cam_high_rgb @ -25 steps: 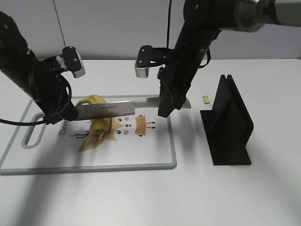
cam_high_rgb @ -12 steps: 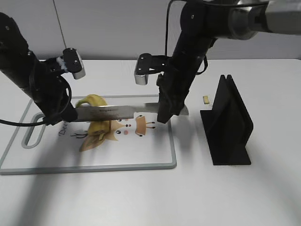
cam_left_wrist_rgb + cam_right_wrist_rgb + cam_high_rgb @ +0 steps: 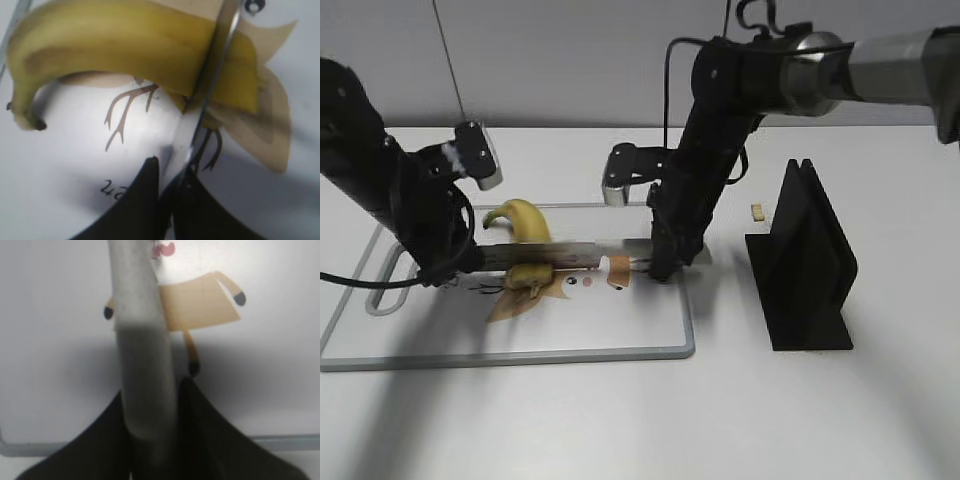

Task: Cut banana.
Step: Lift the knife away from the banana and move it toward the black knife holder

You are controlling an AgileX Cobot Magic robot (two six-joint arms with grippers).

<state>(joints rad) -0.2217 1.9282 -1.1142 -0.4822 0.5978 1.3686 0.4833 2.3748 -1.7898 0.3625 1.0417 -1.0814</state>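
Observation:
The yellow banana (image 3: 524, 217) lies on the white cutting board (image 3: 620, 338), stem to the left. A long knife (image 3: 575, 254) lies level across it, its blade sunk into the banana. The left wrist view shows the blade (image 3: 216, 75) edge-on, pressed through the banana (image 3: 115, 45). My left gripper (image 3: 455, 262) is shut on the knife's left end (image 3: 170, 167). My right gripper (image 3: 665, 262) is shut on the knife's right end, a grey bar (image 3: 140, 340) running out from between the jaws (image 3: 155, 390).
A black knife stand (image 3: 805, 260) stands to the right of the board. A small pale scrap (image 3: 757, 211) lies on the table behind it. The board has a printed deer picture (image 3: 200, 305) and a handle slot (image 3: 382, 297) at its left end.
Both grippers have lowered the knife from above the banana down into it, close to the board. The banana has stayed in place.

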